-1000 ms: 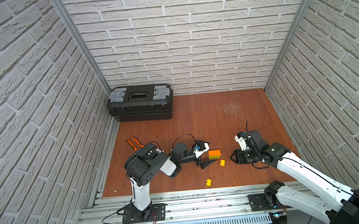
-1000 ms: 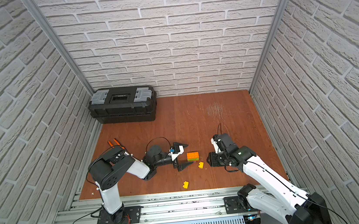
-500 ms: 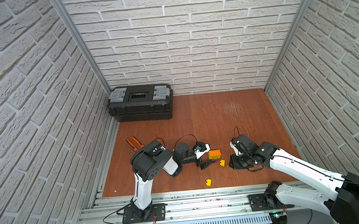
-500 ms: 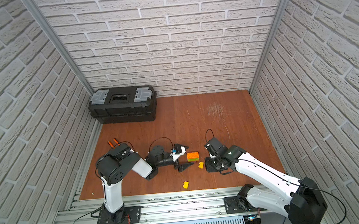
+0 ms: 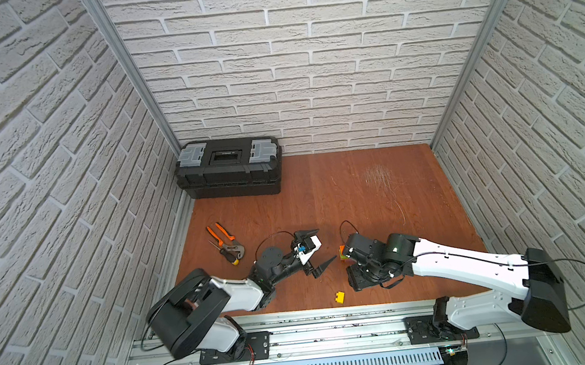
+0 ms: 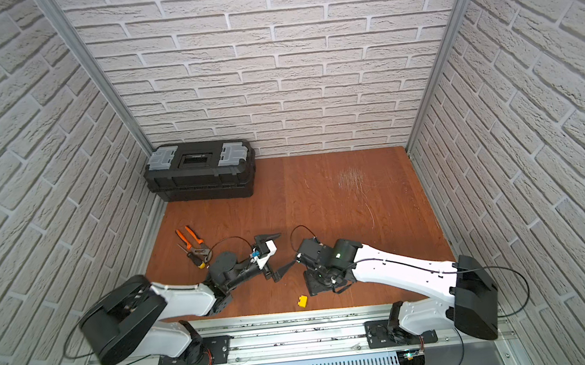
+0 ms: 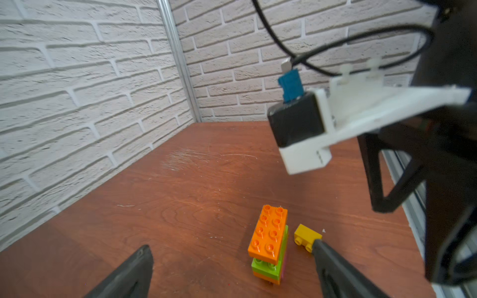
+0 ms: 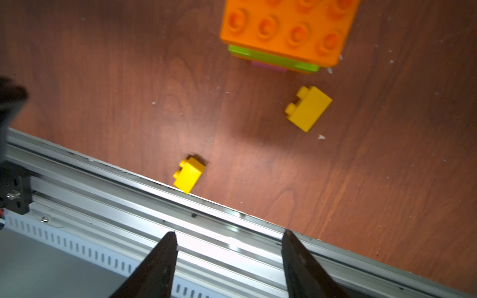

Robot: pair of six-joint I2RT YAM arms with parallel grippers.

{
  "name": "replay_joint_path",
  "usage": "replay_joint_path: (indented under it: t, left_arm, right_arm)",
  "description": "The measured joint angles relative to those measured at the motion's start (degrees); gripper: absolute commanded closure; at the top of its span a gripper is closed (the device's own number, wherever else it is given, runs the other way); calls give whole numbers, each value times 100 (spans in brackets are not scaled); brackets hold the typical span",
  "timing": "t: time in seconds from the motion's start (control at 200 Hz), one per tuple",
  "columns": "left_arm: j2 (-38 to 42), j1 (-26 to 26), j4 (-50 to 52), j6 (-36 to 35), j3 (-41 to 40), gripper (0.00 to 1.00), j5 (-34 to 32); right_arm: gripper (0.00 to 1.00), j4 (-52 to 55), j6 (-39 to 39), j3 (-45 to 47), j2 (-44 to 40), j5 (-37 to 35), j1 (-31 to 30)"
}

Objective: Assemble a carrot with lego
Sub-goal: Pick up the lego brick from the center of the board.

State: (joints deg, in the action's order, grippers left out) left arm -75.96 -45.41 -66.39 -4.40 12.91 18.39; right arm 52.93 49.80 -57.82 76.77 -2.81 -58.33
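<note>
ok quick rundown: the carrot [image 7: 269, 240] stands on the table [image 7: 180, 206] as a stack, orange slab on top, green under it, then more orange + a bit of pink at the bottom. Two yellows aren't on it yet afaict. The near yellow brick [image 8: 308, 108] lies just beside the carrot, tipped on its side w/ studs pointing sideways, long axis at an angle to the carrot's long side. The edge yellow brick [image 8: 189, 175] is also on its side, right at the front edge by the rail [image 8: 129, 206]. Left gripper [image 7: 229, 246] is spread wide, nothing in it. One fingertip [image 7: 325, 255] overlaps the near yellow brick in the left wrist view but is well above it, so the brick isn't between the fingers, and it doesn't touch. Right gripper [image 8: 229, 233] has its fingers apart w/ nothing between them. Both yellows lie out ahead of its tips, the edge one closer. Imo the right arm is better placed for the edge one, but it'd prob need a wrist turn so the fingers close across the brick's short width.
</note>
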Motion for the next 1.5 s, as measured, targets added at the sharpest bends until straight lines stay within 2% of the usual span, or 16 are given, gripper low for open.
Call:
replay_joint_path:
  t: [0.115, 0.2, 0.27, 0.415, 0.485, 0.54, 0.715, 0.89, 1.185, 1.5]
  left_arm:
    - [1633, -46, 946, 164, -361, 2, -402]
    - [2933, -76, 1838, 267, -463, 2, -715]
    - [4044, -87, 2496, 367, -586, 2, -986]
    - [6583, -116, 3991, 713, -933, 2, -1676]
    - [7322, -129, 4649, 955, -994, 2, -1980]
    - [7372, -144, 4953, 1119, -986, 2, -2142]
    - [6813, -256, 5781, 1585, -984, 2, -2483]
    - [6607, -275, 6336, 1770, -754, 2, -2715]
    - [6513, -278, 6738, 2127, -485, 2, -2918]
    - [6472, -278, 7112, 2957, -448, 2, -3416]
  right_arm:
    - [58, -116, 140, -354, 647, -37, -247]
    - [61, -271, 170, -378, 1025, -2, -313]
    - [60, -369, 173, -367, 1237, 22, -341]
    - [49, -382, 144, -431, 1574, 55, -339]
    - [43, -343, 153, -505, 1757, 101, -339]
    - [41, -317, 146, -529, 1829, 133, -339]
    - [41, -317, 304, -527, 1838, 334, -297]
    - [45, -601, 555, -437, 1856, 629, -251]
    - [48, -1196, 999, 343, 1860, 1010, -50]
    - [59, -1456, 1108, 363, 1871, 1161, 4]
